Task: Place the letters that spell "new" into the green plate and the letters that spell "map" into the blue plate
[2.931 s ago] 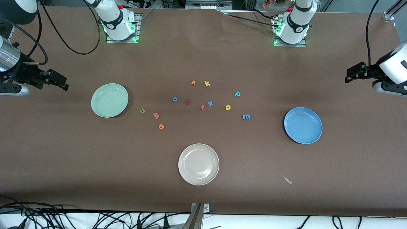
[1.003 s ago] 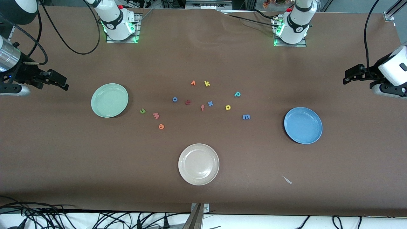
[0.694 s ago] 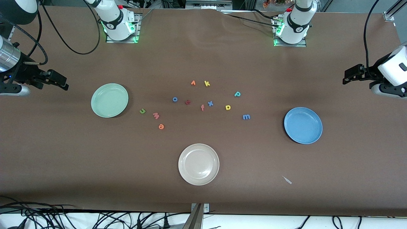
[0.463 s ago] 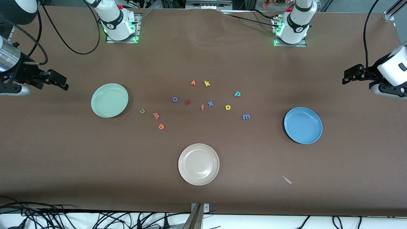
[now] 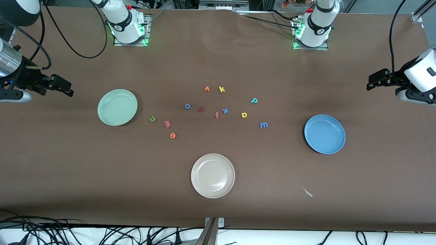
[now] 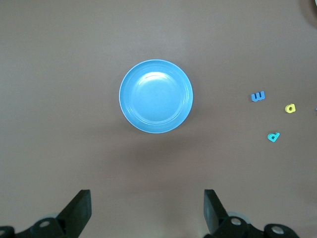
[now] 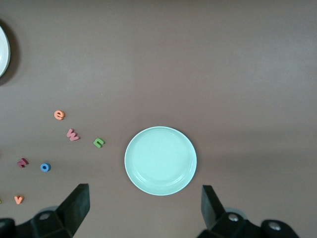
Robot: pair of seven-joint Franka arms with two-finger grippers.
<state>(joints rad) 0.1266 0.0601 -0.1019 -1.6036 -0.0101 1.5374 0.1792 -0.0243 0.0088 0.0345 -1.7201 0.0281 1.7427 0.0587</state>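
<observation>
Green n (image 5: 152,118), pink w (image 5: 167,124) and orange e (image 5: 172,135) lie loose on the tabletop (image 5: 218,204) in a short curved row just beside the green plate (image 5: 105,116), on its side toward the middle; blue m (image 5: 264,125), yellow a (image 5: 244,115) and teal p (image 5: 254,100) lie in a looser arc between the middle cluster and the blue plate (image 5: 313,144), the m closest to it. Both plates empty, nothing sorted yet. Mid-table distractors: blue o (image 5: 187,106), dark red letter (image 5: 201,109), pink f (image 5: 217,115), blue x (image 5: 225,110), orange pointed letter (image 5: 206,88), yellow k (image 5: 221,89); white plate (image 5: 199,187) sits nearer the camera, small pale scrap (image 5: 307,192) on the tabletop toward the left arm's end. Right tool (image 7: 142,206) hangs over the tabletop at its own end beside the green plate, jaws spread, holding nothing; left tool (image 6: 147,210) likewise up at its end near the blue plate, jaws wide, empty. Risks: letters are tiny and flat, so a pinch could slip or flick one away; same-colour mix-ups likely (f for w, k for a, x or o for m); the a lies close to x, a wide approach could knock it. No readable brand or label apart from the letter shapes.
</observation>
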